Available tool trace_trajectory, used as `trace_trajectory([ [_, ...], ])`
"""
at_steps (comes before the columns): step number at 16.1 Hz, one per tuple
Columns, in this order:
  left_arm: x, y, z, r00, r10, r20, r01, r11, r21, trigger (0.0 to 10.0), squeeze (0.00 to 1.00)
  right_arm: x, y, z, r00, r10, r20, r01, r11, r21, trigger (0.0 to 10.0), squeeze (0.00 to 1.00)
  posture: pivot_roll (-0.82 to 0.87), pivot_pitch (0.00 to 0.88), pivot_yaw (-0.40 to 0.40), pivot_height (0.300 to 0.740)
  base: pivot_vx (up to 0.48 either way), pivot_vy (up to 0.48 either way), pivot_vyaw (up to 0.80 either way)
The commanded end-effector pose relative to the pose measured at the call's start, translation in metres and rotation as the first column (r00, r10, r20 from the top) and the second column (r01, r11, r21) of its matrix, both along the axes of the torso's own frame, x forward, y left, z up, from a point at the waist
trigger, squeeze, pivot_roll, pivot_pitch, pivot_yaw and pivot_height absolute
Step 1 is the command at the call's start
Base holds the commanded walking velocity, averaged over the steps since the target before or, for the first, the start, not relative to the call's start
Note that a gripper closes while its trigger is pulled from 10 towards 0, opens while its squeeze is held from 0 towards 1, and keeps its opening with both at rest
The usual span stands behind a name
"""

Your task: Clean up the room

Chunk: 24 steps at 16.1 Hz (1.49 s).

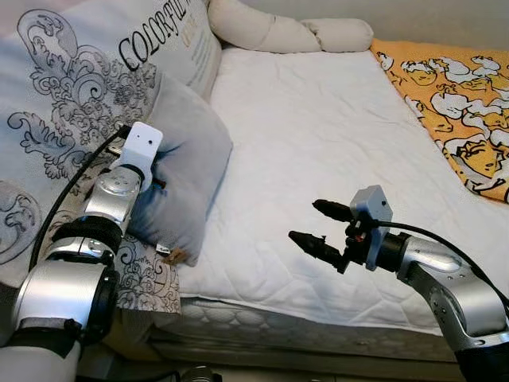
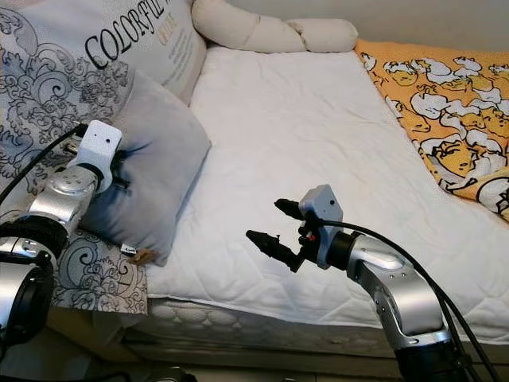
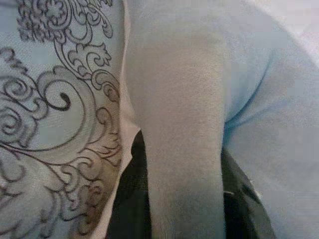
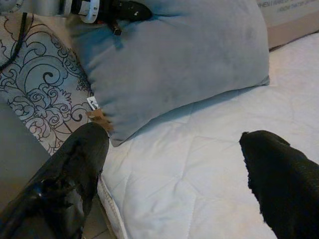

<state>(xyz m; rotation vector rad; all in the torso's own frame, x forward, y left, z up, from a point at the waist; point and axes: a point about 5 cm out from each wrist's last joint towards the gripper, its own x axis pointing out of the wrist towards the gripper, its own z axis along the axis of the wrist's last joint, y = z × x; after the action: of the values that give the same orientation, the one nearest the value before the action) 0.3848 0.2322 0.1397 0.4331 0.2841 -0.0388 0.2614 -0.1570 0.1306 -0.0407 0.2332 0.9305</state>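
Note:
A plain grey pillow (image 1: 191, 151) lies on the left side of the white mattress (image 1: 326, 135), leaning on a large patterned cushion (image 1: 64, 87) printed "COLORFUL". My left gripper (image 4: 130, 10) is shut on a fold of the grey pillow's near edge. In the left wrist view that fold (image 3: 184, 164) is pinched between the two black fingers (image 3: 130, 204). My right gripper (image 1: 305, 221) hovers open over the mattress's front edge, to the right of the pillow and apart from it, holding nothing. A small tag (image 4: 93, 103) hangs from the pillow's corner.
A cream bolster (image 1: 278, 32) lies along the head of the bed. An orange cartoon-print blanket (image 1: 461, 111) covers the right side. The mattress's front edge (image 1: 302, 306) runs just below my right arm.

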Motion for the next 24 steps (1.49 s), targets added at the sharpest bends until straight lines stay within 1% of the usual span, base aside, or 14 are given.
trace_trajectory([
  [1,-0.001,0.000,-0.002,1.000,0.000,0.003,0.000,1.000,-0.019,10.0,1.00,0.002,0.000,0.003,1.000,-0.004,0.002,0.004,1.000,0.004,10.0,0.42,-0.09,0.000,0.008,0.740,0.000,0.000,0.00],
  [2,-0.001,0.001,0.000,0.999,0.004,0.041,-0.004,1.000,0.005,10.0,1.00,0.002,0.001,0.003,1.000,-0.007,0.005,0.007,1.000,0.008,10.0,0.76,-0.09,0.000,0.012,0.740,0.000,0.000,0.00],
  [4,-0.002,0.002,0.003,0.994,0.025,0.107,-0.024,1.000,-0.015,10.0,1.00,0.002,0.002,0.003,1.000,-0.010,0.008,0.010,1.000,0.019,10.0,0.99,-0.09,0.000,0.013,0.740,0.000,0.000,0.00],
  [8,-0.003,0.012,0.020,0.971,0.036,0.238,-0.043,0.999,0.025,10.0,1.00,0.005,0.005,0.002,0.999,-0.039,0.009,0.038,0.997,0.060,10.0,1.00,-0.08,0.000,0.003,0.740,0.000,0.000,0.00],
  [9,-0.003,0.008,0.033,0.941,-0.048,0.334,0.039,0.999,0.034,10.0,1.00,0.007,0.011,0.001,0.999,-0.050,0.013,0.049,0.996,0.080,10.0,1.00,-0.08,0.000,0.003,0.740,0.000,0.000,0.00],
  [11,-0.006,-0.005,0.039,0.910,-0.135,0.391,0.177,0.982,-0.071,10.0,1.00,0.006,0.014,-0.002,0.998,-0.063,0.017,0.062,0.994,0.085,10.0,1.00,-0.07,0.000,-0.004,0.740,0.000,0.000,0.00],
  [12,-0.013,-0.020,0.031,0.920,-0.166,0.355,0.233,0.960,-0.154,10.0,1.00,0.007,0.017,-0.002,0.992,-0.118,0.044,0.113,0.989,0.096,10.0,1.00,-0.06,0.000,-0.001,0.740,0.000,0.000,0.00],
  [14,-0.024,-0.036,0.029,0.902,-0.189,0.388,0.273,0.946,-0.174,10.0,1.00,0.011,0.019,-0.003,0.982,-0.181,0.063,0.172,0.978,0.119,10.0,1.00,-0.06,0.000,-0.003,0.740,0.000,0.000,0.00],
  [15,-0.028,-0.043,0.029,0.895,-0.189,0.404,0.288,0.937,-0.200,10.0,1.00,0.013,0.019,-0.002,0.975,-0.209,0.074,0.198,0.971,0.137,10.0,0.87,-0.05,0.000,-0.006,0.740,0.000,0.000,0.00],
  [16,-0.036,-0.052,0.029,0.895,-0.163,0.415,0.290,0.920,-0.263,10.0,1.00,0.014,0.020,-0.003,0.968,-0.244,0.058,0.234,0.961,0.150,10.0,0.45,-0.05,0.000,-0.009,0.740,0.000,0.000,0.00],
  [17,-0.054,-0.071,0.026,0.895,-0.171,0.412,0.325,0.882,-0.342,10.0,0.00,0.012,0.023,-0.010,0.953,-0.304,0.003,0.298,0.938,0.179,10.0,0.00,-0.05,0.000,-0.014,0.740,0.000,0.000,0.00],
  [20,-0.083,-0.078,0.008,0.930,-0.125,0.347,0.276,0.860,-0.429,10.0,0.00,0.014,0.019,-0.027,0.847,-0.530,-0.038,0.527,0.830,0.181,10.0,0.00,-0.03,0.000,-0.029,0.740,0.000,0.000,0.00],
  [21,-0.087,-0.073,0.004,0.932,-0.117,0.342,0.248,0.895,-0.370,10.0,0.00,0.019,0.016,-0.025,0.799,-0.600,-0.048,0.596,0.777,0.203,10.0,0.00,-0.02,0.000,-0.040,0.740,0.000,0.000,0.00],
  [24,-0.098,-0.066,-0.001,0.955,-0.087,0.282,0.186,0.920,-0.345,10.0,0.00,0.022,0.013,-0.025,0.765,-0.643,-0.036,0.637,0.747,0.188,10.0,0.00,0.00,0.000,-0.064,0.740,0.000,-0.278,0.00],
])
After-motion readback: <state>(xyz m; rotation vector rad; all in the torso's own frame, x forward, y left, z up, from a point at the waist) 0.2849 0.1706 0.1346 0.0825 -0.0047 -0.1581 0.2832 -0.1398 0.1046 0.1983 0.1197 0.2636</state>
